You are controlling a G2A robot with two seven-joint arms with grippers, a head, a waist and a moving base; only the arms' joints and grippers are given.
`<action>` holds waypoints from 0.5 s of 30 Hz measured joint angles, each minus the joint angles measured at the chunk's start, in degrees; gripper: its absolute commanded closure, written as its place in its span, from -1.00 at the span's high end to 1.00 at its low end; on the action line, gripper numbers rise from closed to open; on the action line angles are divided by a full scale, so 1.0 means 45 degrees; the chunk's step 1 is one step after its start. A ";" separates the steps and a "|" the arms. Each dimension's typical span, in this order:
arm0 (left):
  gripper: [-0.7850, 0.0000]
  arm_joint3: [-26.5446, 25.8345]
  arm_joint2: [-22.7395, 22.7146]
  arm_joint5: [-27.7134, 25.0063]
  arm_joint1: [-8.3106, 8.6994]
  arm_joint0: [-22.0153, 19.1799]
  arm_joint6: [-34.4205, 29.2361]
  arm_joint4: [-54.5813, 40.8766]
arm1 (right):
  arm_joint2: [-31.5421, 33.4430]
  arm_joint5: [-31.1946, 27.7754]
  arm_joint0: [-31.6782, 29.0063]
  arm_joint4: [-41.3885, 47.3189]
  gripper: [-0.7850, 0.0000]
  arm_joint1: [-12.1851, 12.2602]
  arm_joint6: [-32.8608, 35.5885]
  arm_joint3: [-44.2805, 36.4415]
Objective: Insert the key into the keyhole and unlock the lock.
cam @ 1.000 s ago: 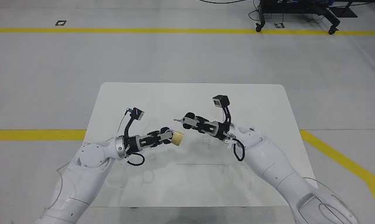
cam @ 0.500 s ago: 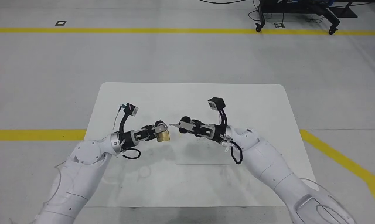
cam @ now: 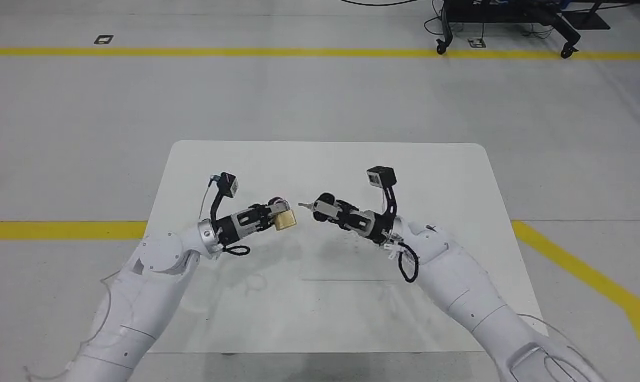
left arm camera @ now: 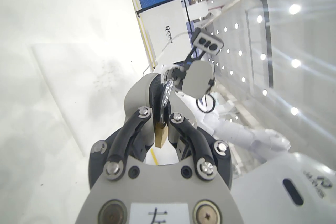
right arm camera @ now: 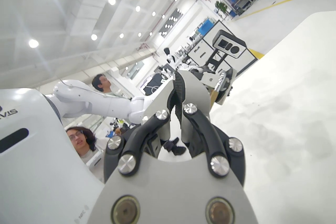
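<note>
Lock (cam: 285,220), pinched by the left claw (cam: 272,217), moved sideways over mid-bench (cam: 450,182) level with the key (cam: 306,206) pinched in the right claw (cam: 318,206), insertion still ahead.

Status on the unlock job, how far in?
Done: left gripper is shut on the lock, and right gripper pinches the key. In hand: alignment, with a gap between key tip and lock in the top view. Remaining: insert, turn, open.

One lock (cam: 286,221), one key (cam: 304,206), one table (cam: 330,162). End effectors, two: left end effector (cam: 273,216), right end effector (cam: 318,205).
</note>
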 measured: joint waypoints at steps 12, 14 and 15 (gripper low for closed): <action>-1.00 0.0094 0.0200 0.0963 -0.0114 -0.0334 0.0257 -0.0463 | 0.0584 0.0885 -0.0936 0.0511 -1.00 0.0307 0.0296 -0.0618; -1.00 0.0033 0.0319 0.1446 -0.0172 -0.0310 0.0963 -0.0274 | 0.0471 0.1343 -0.1086 0.0650 -1.00 0.0281 0.0185 -0.0877; -1.00 -0.0062 0.0379 0.1971 -0.0218 -0.0369 0.1444 -0.0455 | 0.0470 0.1948 -0.1182 0.0769 -1.00 0.0290 0.0092 -0.1016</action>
